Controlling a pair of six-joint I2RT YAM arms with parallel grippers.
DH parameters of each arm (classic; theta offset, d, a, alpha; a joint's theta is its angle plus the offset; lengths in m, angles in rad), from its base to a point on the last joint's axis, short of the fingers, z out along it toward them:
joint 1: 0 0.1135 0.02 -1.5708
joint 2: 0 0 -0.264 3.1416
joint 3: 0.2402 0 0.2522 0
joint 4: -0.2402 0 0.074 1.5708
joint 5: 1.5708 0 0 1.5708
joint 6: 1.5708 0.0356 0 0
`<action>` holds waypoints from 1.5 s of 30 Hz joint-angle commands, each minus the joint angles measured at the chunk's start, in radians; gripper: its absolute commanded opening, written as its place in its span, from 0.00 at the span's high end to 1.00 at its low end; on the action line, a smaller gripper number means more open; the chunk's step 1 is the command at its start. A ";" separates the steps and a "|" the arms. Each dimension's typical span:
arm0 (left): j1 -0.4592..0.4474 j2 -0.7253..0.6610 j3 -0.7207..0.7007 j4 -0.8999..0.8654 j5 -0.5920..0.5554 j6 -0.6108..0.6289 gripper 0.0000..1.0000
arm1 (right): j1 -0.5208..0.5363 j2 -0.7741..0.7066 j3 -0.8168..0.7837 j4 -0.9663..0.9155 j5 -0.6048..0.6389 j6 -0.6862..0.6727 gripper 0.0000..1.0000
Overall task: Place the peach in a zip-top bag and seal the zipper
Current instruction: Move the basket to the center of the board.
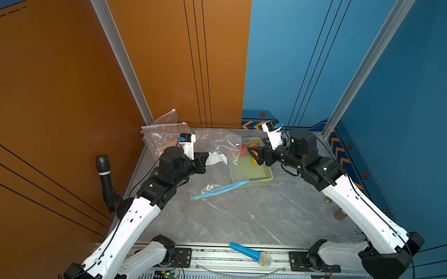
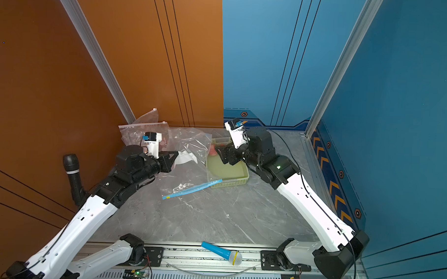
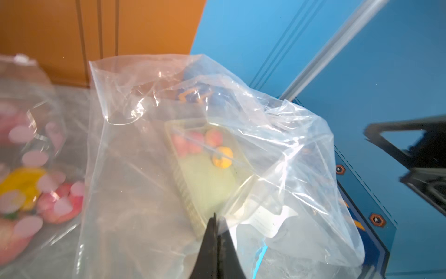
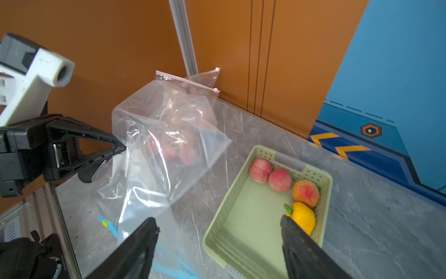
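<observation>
Beside the clear plastic bag (image 3: pixel 144 169) pinched by the left tool (image 3: pixel 215 217), the spread right tool (image 4: pixel 218 221) is empty, with the pink peaches beyond its fingers.

basket (image 4: pixel 229 193) pale green | peach (image 4: pixel 280 180) pink-red | bag (image 4: pixel 154 149) clear, zipper (image 1: pixel 220 190) blue | table (image 1: pixel 240 217) grey marble
</observation>
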 commanded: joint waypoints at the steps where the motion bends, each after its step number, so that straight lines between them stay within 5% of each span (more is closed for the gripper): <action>1: 0.030 -0.045 -0.082 0.098 0.016 -0.278 1.00 | -0.023 -0.067 -0.085 0.074 0.012 0.244 0.16; 12: 0.085 -0.195 -0.329 0.302 -0.055 -0.723 1.00 | 0.021 -0.217 -0.654 0.487 0.049 0.743 0.16; 16: 0.086 -0.216 -0.355 0.328 -0.044 -0.764 1.00 | 0.085 -0.211 -0.761 0.623 0.113 0.834 0.17; 27: 0.094 -0.230 -0.347 0.387 -0.015 -0.771 1.00 | 0.143 -0.102 -0.809 0.750 0.049 0.954 0.29; 45: 0.073 -0.210 -0.311 0.529 0.012 -0.856 1.00 | 0.116 0.185 -0.850 1.317 -0.122 1.216 0.39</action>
